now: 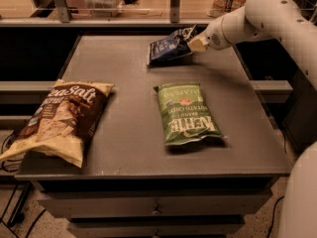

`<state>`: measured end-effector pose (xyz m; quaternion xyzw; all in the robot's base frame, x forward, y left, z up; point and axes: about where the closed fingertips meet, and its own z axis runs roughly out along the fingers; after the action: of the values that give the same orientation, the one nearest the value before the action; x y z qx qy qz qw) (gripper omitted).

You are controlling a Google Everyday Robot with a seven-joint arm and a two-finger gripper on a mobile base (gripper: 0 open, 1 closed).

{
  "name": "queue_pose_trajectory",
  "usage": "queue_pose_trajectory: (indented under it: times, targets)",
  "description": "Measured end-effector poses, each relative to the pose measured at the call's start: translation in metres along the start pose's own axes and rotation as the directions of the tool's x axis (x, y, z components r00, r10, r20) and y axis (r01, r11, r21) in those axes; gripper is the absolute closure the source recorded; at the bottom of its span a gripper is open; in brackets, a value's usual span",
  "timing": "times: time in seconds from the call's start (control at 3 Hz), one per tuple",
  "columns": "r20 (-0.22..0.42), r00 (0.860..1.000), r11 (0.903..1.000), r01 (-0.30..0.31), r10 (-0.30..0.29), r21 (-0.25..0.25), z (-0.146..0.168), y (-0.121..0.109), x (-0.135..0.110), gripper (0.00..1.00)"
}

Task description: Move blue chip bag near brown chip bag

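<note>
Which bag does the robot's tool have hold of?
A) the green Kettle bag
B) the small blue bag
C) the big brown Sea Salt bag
B: the tool is at the far side of the table, clamped on the right edge of the blue chip bag, which tilts up there.

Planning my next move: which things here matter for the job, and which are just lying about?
Job: blue chip bag, held by one edge in the claw over the far side of the table; brown chip bag, front left.
Lying about: green Kettle bag, centre-right.
</note>
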<state>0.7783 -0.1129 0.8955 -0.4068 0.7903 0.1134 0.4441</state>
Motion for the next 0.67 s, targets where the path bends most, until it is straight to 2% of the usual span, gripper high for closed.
queue_pose_trajectory:
  times: [0.33, 0.67]
  targets:
    - [0.067, 0.990, 0.9908, 0.129, -0.126, -0.041, -0.033, 0.024, -0.044, 1.00]
    - [0.146, 0.942, 0.9336, 0.323, -0.302, -0.155, -0.075, 0.081, -0.086, 1.00]
